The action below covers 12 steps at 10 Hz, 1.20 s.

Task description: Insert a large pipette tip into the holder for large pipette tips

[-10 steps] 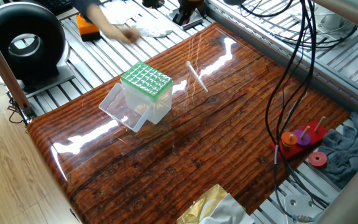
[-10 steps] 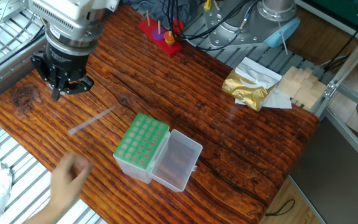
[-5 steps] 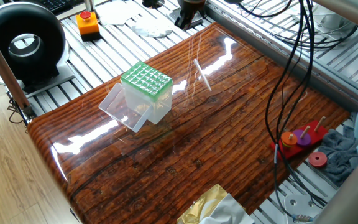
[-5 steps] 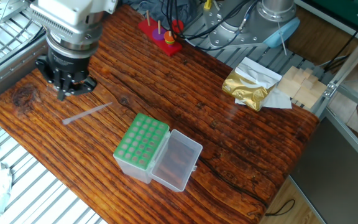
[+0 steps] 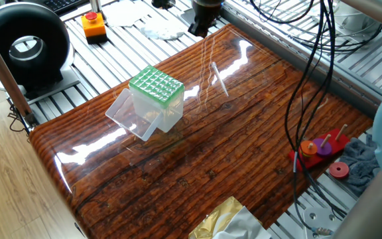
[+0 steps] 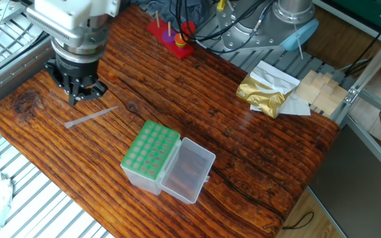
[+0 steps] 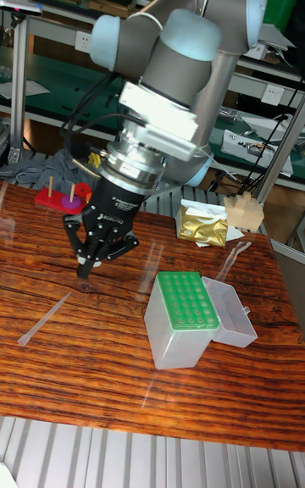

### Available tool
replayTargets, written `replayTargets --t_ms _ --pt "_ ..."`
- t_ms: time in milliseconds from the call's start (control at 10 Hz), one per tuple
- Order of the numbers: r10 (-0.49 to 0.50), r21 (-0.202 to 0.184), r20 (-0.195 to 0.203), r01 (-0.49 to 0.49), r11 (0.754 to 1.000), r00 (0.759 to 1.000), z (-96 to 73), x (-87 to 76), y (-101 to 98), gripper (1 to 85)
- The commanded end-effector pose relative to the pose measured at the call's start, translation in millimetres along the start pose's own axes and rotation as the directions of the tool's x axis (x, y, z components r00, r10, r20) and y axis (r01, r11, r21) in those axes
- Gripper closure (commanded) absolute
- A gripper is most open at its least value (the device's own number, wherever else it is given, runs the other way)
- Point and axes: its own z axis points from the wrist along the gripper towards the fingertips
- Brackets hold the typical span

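**Pipette tip on table, not picked yet**

Large pipette tip [image 7: 44,317] lies flat on the wooden table [image 7: 102,386], in the tall view down at the left. Nothing touches it. Holder for large pipette tips [image 7: 185,318] stands to its right, upright, green grid up, clear lid hinged open on the far-right side. Grid holes look empty, can't confirm every one.

My gripper [image 7: 87,266] hangs just beyond the tip, above its thick end, fingers pointing down. Fingers [image 6: 76,98] are drawn close together at the ends, holding nothing. Exact gap: can't tell.

Step in hand, my read: approach for the pick. Nothing inserted yet.

Next move calls for: spread the fingers, line the jaws across the tip's long axis, descend to table level, close near the thick end. It's thin and lies flat, so it could roll or skid. Then it needs tilting to vertical before going into a grid hole.

Far side: red peg base [image 7: 61,198], gold foil bag [image 7: 202,226]. Both well apart from the work.
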Motion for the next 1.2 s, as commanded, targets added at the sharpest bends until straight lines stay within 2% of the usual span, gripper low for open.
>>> replayTargets --t_ms 0,100,200,300,400,500,600,700,800,1000,1100 --pt "0.147 -0.146 -0.056 -0.153 0.977 0.988 6.3 22.7 21.8 84.7" --pt "0.217 -0.214 -0.112 -0.237 0.948 0.970 3.5 31.1 41.3 84.7" --pt "0.276 -0.254 -0.151 -0.307 0.917 0.949 -0.3 33.7 54.9 84.7" --pt "0.339 -0.271 -0.216 -0.390 0.880 0.916 -3.0 40.1 67.4 84.7" --pt "0.360 -0.235 -0.235 -0.412 0.880 0.903 2.5 43.9 61.9 84.7" --pt "0.364 -0.207 -0.237 -0.413 0.887 0.901 9.8 44.6 56.3 84.7" --pt "0.376 -0.204 -0.256 -0.430 0.880 0.891 14.1 45.7 59.2 84.7" --pt "0.391 -0.211 -0.296 -0.459 0.863 0.871 17.4 49.5 67.5 84.7" --pt "0.372 -0.191 -0.324 -0.445 0.875 0.870 23.4 57.6 66.0 84.7" --pt "0.326 -0.161 -0.434 -0.428 0.889 0.840 24.6 85.8 70.8 84.7" --pt "0.312 -0.165 -0.433 -0.414 0.895 0.846 26.9 85.9 70.4 84.7"
